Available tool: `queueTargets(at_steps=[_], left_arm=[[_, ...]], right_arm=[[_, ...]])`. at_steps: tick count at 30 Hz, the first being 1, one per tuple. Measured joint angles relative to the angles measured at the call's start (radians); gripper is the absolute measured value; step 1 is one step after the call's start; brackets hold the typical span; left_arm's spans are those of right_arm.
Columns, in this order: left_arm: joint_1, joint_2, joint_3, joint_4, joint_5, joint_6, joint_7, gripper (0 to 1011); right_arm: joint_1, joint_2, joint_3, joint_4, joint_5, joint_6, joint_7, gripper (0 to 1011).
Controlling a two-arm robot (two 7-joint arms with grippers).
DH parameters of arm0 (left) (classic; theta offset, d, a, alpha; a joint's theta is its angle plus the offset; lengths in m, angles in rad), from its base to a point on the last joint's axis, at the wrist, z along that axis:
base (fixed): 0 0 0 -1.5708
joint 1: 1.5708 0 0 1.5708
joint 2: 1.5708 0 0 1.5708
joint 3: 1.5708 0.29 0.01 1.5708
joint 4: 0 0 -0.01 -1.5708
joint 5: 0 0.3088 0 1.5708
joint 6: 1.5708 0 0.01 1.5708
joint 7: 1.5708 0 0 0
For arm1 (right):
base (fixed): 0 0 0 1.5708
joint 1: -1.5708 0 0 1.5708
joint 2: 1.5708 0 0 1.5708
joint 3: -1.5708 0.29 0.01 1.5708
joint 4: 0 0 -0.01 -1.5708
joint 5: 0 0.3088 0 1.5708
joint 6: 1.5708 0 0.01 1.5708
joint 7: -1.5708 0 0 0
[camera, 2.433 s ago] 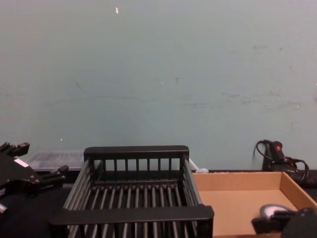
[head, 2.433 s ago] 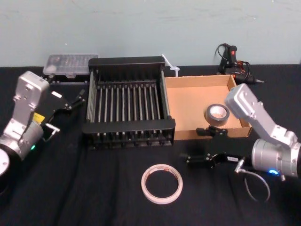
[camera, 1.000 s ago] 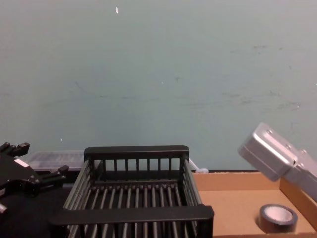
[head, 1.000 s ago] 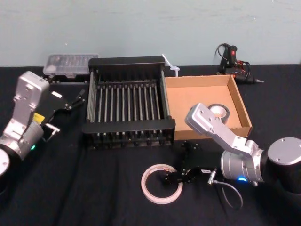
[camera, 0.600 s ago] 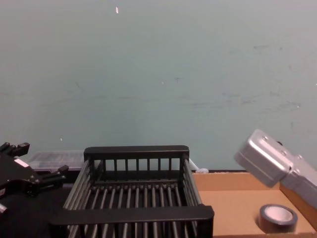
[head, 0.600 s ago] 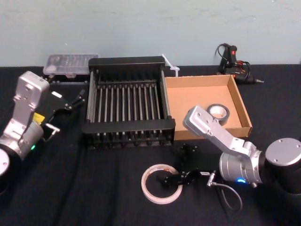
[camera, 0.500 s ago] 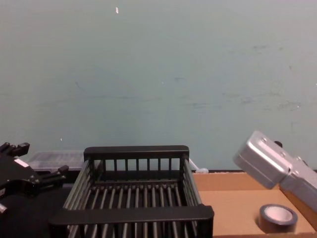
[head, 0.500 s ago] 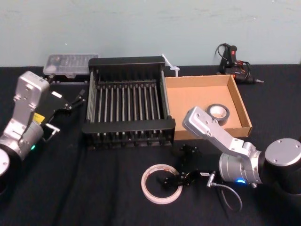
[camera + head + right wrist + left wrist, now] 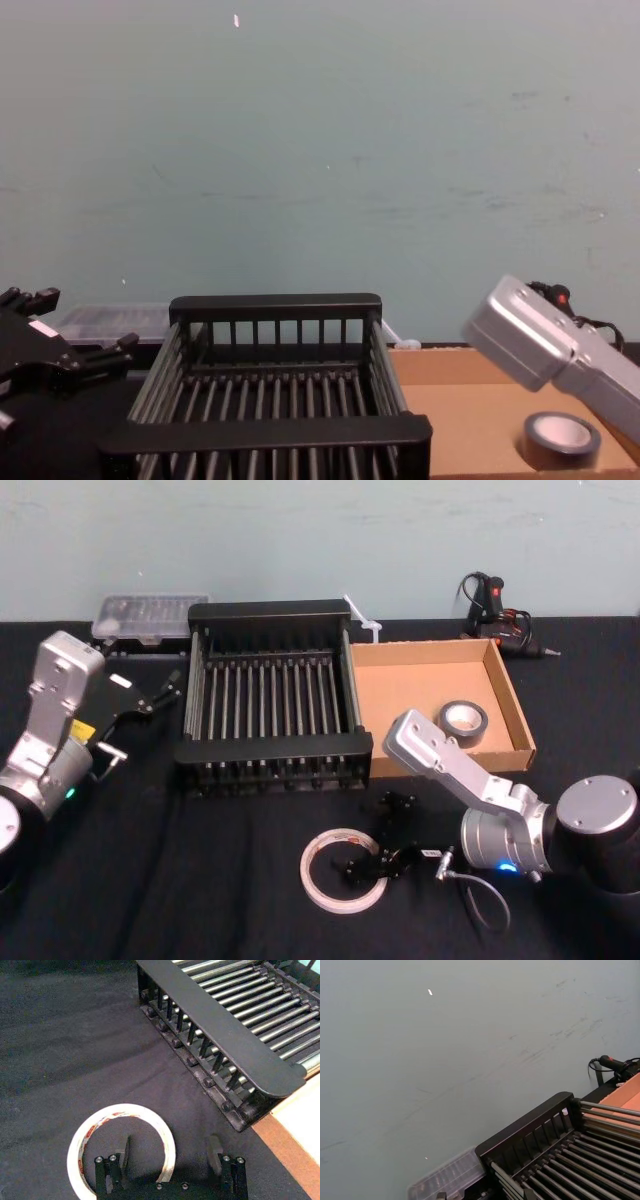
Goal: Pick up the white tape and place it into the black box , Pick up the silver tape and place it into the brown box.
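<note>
The white tape (image 9: 343,870) lies flat on the black cloth in front of the black box (image 9: 270,750). My right gripper (image 9: 378,838) hangs low over the ring's right side, open. In the right wrist view one fingertip (image 9: 122,1152) is inside the white tape (image 9: 90,1132) and the other is outside it, with the ring's band between them and untouched. The silver tape (image 9: 461,719) rests in the brown box (image 9: 400,695), as the chest view confirms for the silver tape (image 9: 559,440). My left gripper (image 9: 163,690) is parked open to the left of the black box.
A clear plastic case (image 9: 150,615) sits at the back left. A black glue gun (image 9: 490,605) with cables lies at the back right. The black box's near rim (image 9: 215,1025) stands close beyond the right gripper. Bare black cloth lies left of the ring.
My right arm has swung left from in front of the brown box and come down over the white tape's right side. The silver tape stays in the brown box. The left arm has not moved.
</note>
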Motion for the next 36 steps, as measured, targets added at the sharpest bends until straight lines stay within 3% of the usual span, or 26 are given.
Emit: queueTargets(at_steps=[21, 31, 34, 36], left_arm=[[0.0, 0.0, 0.0, 0.0, 0.0, 0.0, 0.0, 1002], [0.0, 0.0, 0.0, 0.0, 0.0, 0.0, 0.0, 1001], [0.0, 0.0, 0.0, 0.0, 0.0, 0.0, 0.0, 1002], [0.0, 0.0, 0.0, 0.0, 0.0, 0.0, 0.0, 1001]], right_arm=[[-0.001, 0.0, 0.002, 0.0, 0.0, 0.0, -0.001, 992], [-0.001, 0.0, 0.002, -0.001, 0.0, 0.0, -0.001, 763], [-0.001, 0.001, 0.002, -0.001, 0.0, 0.0, -0.001, 626], [-0.001, 0.001, 0.002, -0.001, 0.0, 0.0, -0.001, 591]])
